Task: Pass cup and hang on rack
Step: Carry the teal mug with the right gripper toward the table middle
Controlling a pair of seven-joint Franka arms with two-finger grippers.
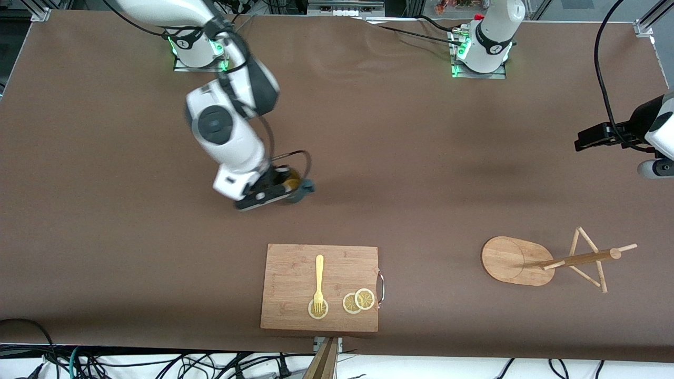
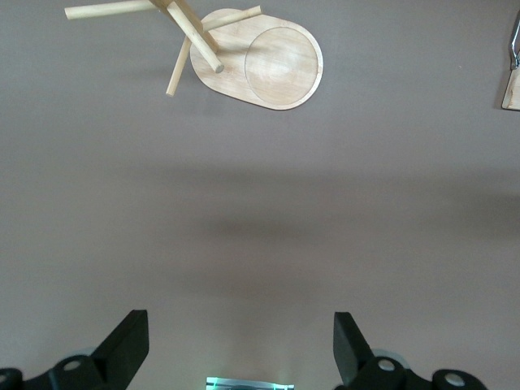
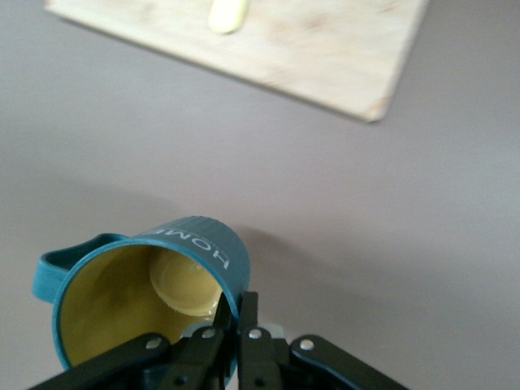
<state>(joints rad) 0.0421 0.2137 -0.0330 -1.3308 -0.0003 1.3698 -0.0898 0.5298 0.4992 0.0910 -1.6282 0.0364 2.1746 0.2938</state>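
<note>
The cup [image 1: 299, 188] is a dark teal mug with a yellow inside; in the right wrist view [image 3: 146, 301] it hangs tilted with its handle out to the side. My right gripper [image 1: 274, 190] is shut on the cup's rim, one finger inside and one outside, and holds it over the bare table mid-way along. The rack [image 1: 518, 260], a light wooden mug tree with an oval base, stands toward the left arm's end and shows in the left wrist view [image 2: 268, 57]. My left gripper [image 2: 240, 345] is open and empty, high over the table at that end.
A rectangular bamboo cutting board [image 1: 295, 310] lies near the front edge with a yellow fork [image 1: 318, 281] and lemon slices [image 1: 359, 301] on it. Its corner shows in the right wrist view [image 3: 357, 73]. Cables hang at the table's front edge.
</note>
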